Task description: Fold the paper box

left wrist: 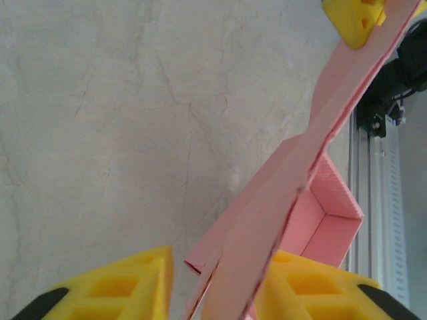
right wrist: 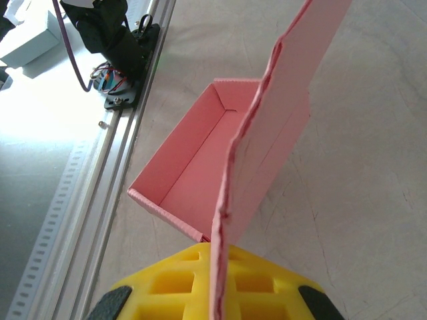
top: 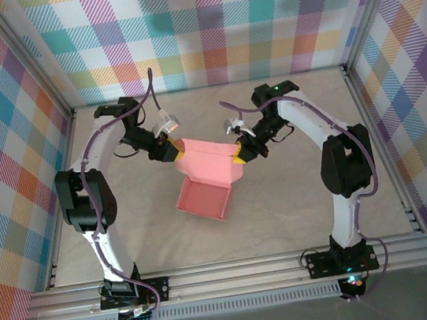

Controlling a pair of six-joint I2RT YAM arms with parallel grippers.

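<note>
Panel orientation is the key relation: the paper box (top: 203, 199) sits mid-table (top: 300, 211), its shallow tray (right wrist: 193, 180) open upward and resting on the surface. Its raised panel (top: 212, 160) stands up from the tray's far side. The panel's long axis runs left-right, slightly skewed, from one gripper to the other, and the tray lies on the near side of that line, toward the arm bases. Right gripper (right wrist: 215, 263) is clamped on the panel's right end; the wrist view shows the card edge-on and pinched between the yellow pads. Left gripper (left wrist: 223, 273) is at the panel's left end with its jaws narrowed around the card. One pad (left wrist: 313, 287) looks to be against the card, while the other pad (left wrist: 133, 287) shows a sliver of table between it and the panel, so no firm pinch can be confirmed. Each arm has its own end, neither clearly nearer. Judgement: any fold of the panel over the tray would swing it toward the near edge, both ends moving together, or the thin card will likely twist.
</note>
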